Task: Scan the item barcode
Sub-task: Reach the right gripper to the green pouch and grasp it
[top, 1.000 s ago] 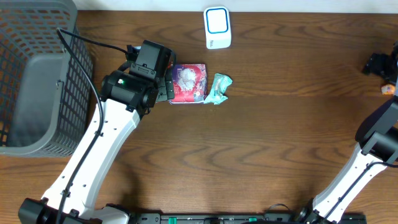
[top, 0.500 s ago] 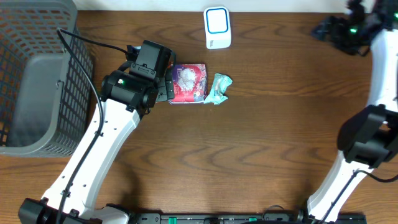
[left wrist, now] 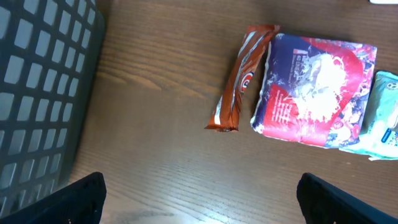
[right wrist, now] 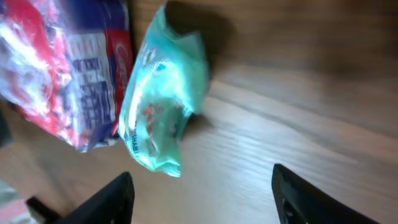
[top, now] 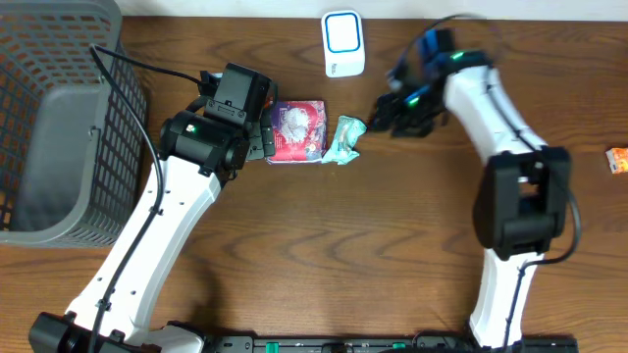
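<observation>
1. Table (top: 392, 245) of dark brown wood, with wavy grain and a faint sheen.
2. A pouch (left wrist: 317, 93) lies flat at mid-table. It is glossy, crinkled plastic, roughly square, printed in red, blue and white.
3. A teal packet (right wrist: 161, 106) of soft film, puffed in the middle with crimped ends, touches the pouch's right edge.
4. A slim bar (left wrist: 239, 78) in an orange-brown foil wrapper with white lettering lies just beside the pouch's left edge, roughly parallel to it. In the overhead view the left arm hides it.
5. The scanner (top: 343, 43) is a white rounded rectangle with a blue-ringed face. It sits at the table's far edge, apart from the packet.
6. A grey basket (top: 59, 59) of rigid mesh with square openings stands at the far left corner.
7. The left gripper (left wrist: 202, 199) hangs above the table near the bar, its black fingers spread wide with nothing between them.
8. The right gripper (right wrist: 202, 199) is close to the packet on its right side. Its fingers are spread and hold nothing, and the packet lies ahead of the tips, not between them.
9. A small orange object (top: 616, 159) lies at the right edge, too small to identify.
</observation>
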Controlling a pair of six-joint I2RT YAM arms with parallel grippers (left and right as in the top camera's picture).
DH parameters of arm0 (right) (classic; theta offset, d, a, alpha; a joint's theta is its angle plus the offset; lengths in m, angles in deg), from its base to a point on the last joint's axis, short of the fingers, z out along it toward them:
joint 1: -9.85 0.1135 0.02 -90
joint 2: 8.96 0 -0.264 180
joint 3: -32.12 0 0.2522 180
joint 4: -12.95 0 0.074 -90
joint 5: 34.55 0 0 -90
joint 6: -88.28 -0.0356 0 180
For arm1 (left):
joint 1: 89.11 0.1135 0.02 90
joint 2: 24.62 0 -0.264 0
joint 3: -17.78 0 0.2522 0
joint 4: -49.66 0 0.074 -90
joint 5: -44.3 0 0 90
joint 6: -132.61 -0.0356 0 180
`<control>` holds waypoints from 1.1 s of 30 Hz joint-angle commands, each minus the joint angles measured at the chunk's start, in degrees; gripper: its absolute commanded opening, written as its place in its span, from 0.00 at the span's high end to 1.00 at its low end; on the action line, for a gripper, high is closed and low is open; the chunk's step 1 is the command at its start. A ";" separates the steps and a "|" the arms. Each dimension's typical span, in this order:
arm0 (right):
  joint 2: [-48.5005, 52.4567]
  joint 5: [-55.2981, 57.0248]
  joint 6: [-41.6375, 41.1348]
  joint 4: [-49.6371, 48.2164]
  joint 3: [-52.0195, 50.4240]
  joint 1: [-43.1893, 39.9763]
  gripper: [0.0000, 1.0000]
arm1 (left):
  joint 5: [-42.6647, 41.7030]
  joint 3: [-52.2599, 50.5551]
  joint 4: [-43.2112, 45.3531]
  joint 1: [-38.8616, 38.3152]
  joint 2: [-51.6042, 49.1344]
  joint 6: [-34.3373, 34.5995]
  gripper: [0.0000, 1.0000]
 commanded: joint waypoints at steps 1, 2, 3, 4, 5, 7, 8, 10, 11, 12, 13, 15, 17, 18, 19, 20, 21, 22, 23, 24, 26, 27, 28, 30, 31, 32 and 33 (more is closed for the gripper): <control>0.02 -0.22 -4.57 -3.48 -3.30 3.19 0.34 | 0.13 0.70 -0.20 0.20 -0.02 0.13 0.02; 0.02 -0.22 -4.57 -4.11 -3.63 4.13 0.35 | 0.15 0.70 -0.20 0.20 -0.02 0.13 0.02; 0.02 -0.22 -4.68 -4.33 -3.61 4.83 0.35 | 0.13 0.70 -0.20 0.20 -0.02 0.13 0.02; 0.00 -0.20 -4.72 -4.61 -3.58 5.51 0.34 | 0.15 0.70 -0.20 0.20 -0.02 0.13 0.02; -0.11 -0.17 -4.72 -4.76 -3.52 6.03 0.30 | 0.15 0.70 -0.20 0.20 -0.02 0.13 0.02; -0.31 0.02 -4.76 -4.72 -3.50 6.64 0.27 | 0.15 0.70 -0.17 0.20 -0.02 0.13 0.01; -0.44 0.13 -4.74 -4.63 -3.50 6.80 0.26 | 0.15 0.70 -0.20 0.20 -0.02 0.13 0.02; -0.85 1.25 -5.05 -4.83 -3.50 7.10 0.26 | 0.15 0.70 -0.20 0.20 -0.02 0.13 0.02; -1.07 2.08 -5.49 -4.87 -3.50 7.19 0.26 | 0.15 0.70 -0.20 0.20 -0.02 0.13 0.02; -1.42 3.23 -5.88 -4.92 -3.50 7.19 0.26 | 0.15 0.70 -0.20 0.20 -0.02 0.13 0.02; -1.79 4.70 -6.27 -5.14 -3.50 7.17 0.26 | 0.15 0.70 -0.20 0.20 -0.02 0.13 0.02; -2.40 5.70 -6.34 -6.29 -3.50 7.17 0.27 | 0.15 0.70 -0.20 0.20 -0.02 0.13 0.02; -2.49 5.79 -7.43 -7.34 -3.50 7.19 0.31 | 0.13 0.70 -0.20 0.20 -0.02 0.13 0.02; -2.49 5.84 -8.04 -7.91 -3.50 7.23 0.34 | 0.15 0.70 -0.20 0.20 -0.02 0.13 0.02; -2.47 5.81 -8.20 -8.41 -3.50 7.32 0.38 | 0.15 0.70 -0.20 0.20 -0.02 0.13 0.02; -2.47 5.86 -8.35 -8.92 -3.50 7.48 0.41 | 0.15 0.70 -0.20 0.20 -0.02 0.13 0.02; -2.47 5.86 -8.37 -9.55 -3.50 7.76 0.48 | 0.13 0.70 -0.20 0.20 -0.02 0.13 0.02; -2.47 5.86 -8.37 -10.03 -3.50 7.96 0.51 | 0.15 0.70 -0.20 0.20 -0.02 0.13 0.02; -2.47 5.86 -8.39 -10.62 -3.50 8.28 0.53 | 0.15 0.70 -0.20 0.20 -0.02 0.13 0.02; -2.47 5.88 -8.37 -11.10 -3.50 8.59 0.56 | 0.15 0.70 -0.20 0.20 -0.02 0.13 0.02; -2.47 6.27 -8.39 -11.78 -3.50 9.22 0.61 | 0.13 0.70 -0.20 0.20 -0.02 0.13 0.02; -2.47 6.75 -8.41 -12.07 -3.50 9.55 0.62 | 0.15 0.70 -0.20 0.20 -0.02 0.13 0.02; -2.47 7.30 -8.44 -12.24 -3.50 9.81 0.62 | 0.13 0.70 -0.20 0.20 -0.02 0.13 0.02; -2.47 9.18 -9.01 -12.52 -3.50 10.36 0.61 | 0.15 0.70 -0.20 0.20 -0.02 0.13 0.02; -2.47 10.67 -9.29 -12.55 -3.50 10.54 0.61 | 0.13 0.70 -0.20 0.20 -0.02 0.13 0.02; -2.45 12.24 -9.62 -12.52 -3.50 10.75 0.61 | 0.13 0.70 -0.20 0.20 -0.02 0.13 0.02; -2.45 13.84 -9.75 -12.50 -3.52 10.97 0.61 | 0.15 0.70 -0.20 0.20 -0.02 0.13 0.02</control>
